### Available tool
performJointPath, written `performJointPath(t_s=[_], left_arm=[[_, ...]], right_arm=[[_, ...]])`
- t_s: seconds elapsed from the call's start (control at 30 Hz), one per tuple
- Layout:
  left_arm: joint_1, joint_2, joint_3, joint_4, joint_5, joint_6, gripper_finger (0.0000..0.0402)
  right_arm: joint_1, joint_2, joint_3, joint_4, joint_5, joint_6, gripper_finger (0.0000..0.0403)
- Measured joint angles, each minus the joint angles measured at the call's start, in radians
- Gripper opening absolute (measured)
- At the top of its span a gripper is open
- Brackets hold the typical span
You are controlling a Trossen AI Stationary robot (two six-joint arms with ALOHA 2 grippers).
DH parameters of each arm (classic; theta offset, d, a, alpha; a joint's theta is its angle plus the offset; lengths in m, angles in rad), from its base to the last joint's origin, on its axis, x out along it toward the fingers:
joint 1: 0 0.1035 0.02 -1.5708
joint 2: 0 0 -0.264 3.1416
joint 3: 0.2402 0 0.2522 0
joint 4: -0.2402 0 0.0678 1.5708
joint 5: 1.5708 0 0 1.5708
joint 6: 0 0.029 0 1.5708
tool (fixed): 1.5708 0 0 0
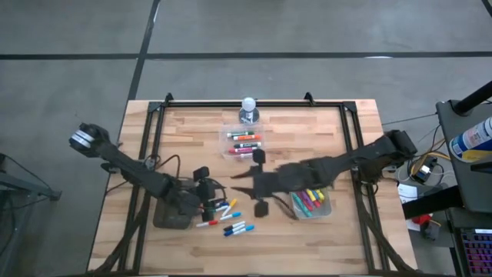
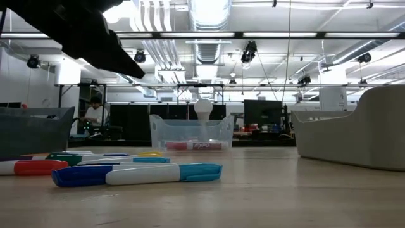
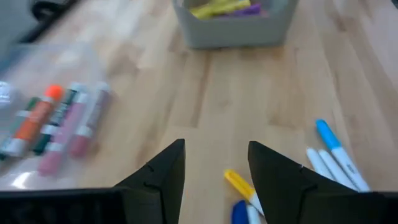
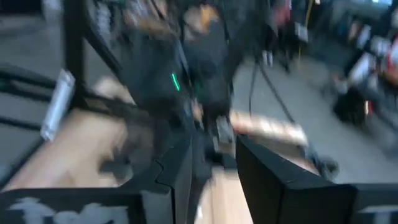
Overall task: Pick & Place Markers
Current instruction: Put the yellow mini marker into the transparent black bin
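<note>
Loose markers lie flat on the wooden table, red, yellow, blue and white-bodied; they fill the low view's foreground. My left gripper hovers part open well above them; its wrist view shows the fingers apart, a yellow marker lying on the wood beside one of them and blue markers farther out. My right gripper is open above the table's middle, between the clear tub and the grey tub. Its wrist view is blurred and shows nothing between the fingers.
The clear tub holds orange, green and pink markers. The grey tub holds yellow, purple and other markers. A dark grey tray lies under my left arm. A bottle stands at the far edge. Bare wood lies along the near edge.
</note>
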Motion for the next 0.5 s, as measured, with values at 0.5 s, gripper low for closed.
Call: performJointPath(t_s=[0.5], left_arm=[[0.0, 0.25, 0.114, -0.004, 0.156, -0.008, 0.017]], right_arm=[[0.036, -0.216, -0.306, 0.283, 0.006, -0.042, 0.0116]])
